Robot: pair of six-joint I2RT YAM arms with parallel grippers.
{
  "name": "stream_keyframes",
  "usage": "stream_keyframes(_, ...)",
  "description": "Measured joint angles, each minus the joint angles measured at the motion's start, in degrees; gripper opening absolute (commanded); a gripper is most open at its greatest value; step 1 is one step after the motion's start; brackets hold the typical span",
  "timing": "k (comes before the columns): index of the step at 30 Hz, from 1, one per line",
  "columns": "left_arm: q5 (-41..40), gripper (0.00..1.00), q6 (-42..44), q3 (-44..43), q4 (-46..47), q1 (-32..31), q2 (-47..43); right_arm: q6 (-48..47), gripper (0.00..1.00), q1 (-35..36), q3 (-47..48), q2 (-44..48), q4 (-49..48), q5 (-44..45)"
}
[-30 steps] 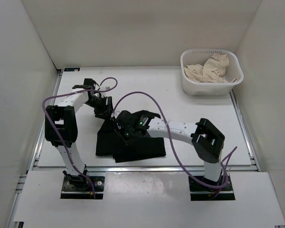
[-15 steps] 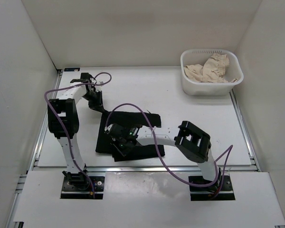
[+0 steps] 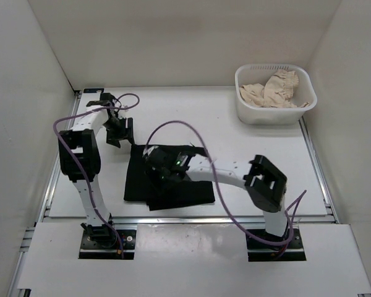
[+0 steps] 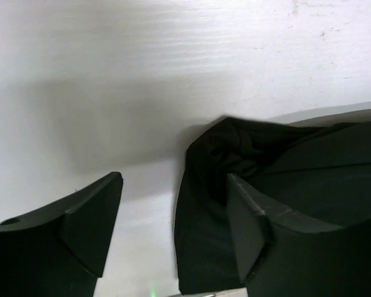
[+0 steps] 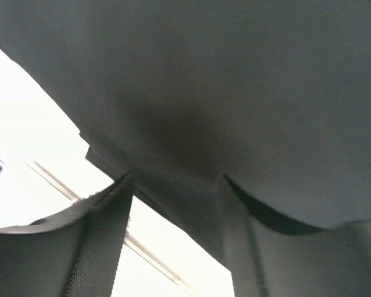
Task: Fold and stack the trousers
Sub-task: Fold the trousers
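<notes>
Lying folded in a flat black block, trousers (image 3: 196,192); left hand (image 4: 173,182) and right hand (image 5: 176,182) wide.

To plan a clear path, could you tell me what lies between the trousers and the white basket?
Bare table between the trousers and basket, per the top view.

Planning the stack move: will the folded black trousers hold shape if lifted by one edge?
Probably not: the trousers look soft, with a rumpled corner in the left wrist view, so likely floppy. Their layers lie uneven at the near edge and may slide apart. Pushed across the white table, they would likely bunch up.
</notes>
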State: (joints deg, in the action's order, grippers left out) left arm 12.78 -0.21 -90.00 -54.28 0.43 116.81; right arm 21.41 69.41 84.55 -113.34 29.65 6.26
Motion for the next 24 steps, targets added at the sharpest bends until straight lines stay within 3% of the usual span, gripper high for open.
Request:
stream_keyframes(2, 0.0, 0.85, 0.1, 0.0, -0.7, 1.2, -2.1, 3.0, 0.74, -2.9, -0.3, 4.0, 0.6, 0.9)
stream_keyframes(8, -0.6, 0.92, 0.0, 6.1, -1.0, 4.2, -14.1, 10.5, 0.86, -19.3, -10.1, 17.8, -1.7, -0.2)
stream_keyframes(11, -0.5, 0.94, 0.0, 11.3, -1.7, 4.1, -18.1, 12.3, 0.87, -25.2, -15.8, 19.4, -1.8, -1.1)
stream_keyframes(16, 0.8, 0.94, 0.0, 20.2, -2.7, 3.9, -17.5, 15.3, 0.87, -30.4, -26.2, 19.3, -7.6, -7.0)
stream_keyframes(21, 3.8, 0.76, -0.1, 24.3, -4.4, 3.9, -15.9, 20.9, 0.85, -34.1, -34.3, 20.3, -18.8, -13.4)
stream_keyframes(24, 6.6, 0.62, -0.2, 24.4, -4.4, 3.9, -14.2, 24.8, 0.73, -34.1, -37.5, 20.3, -26.6, -15.5)
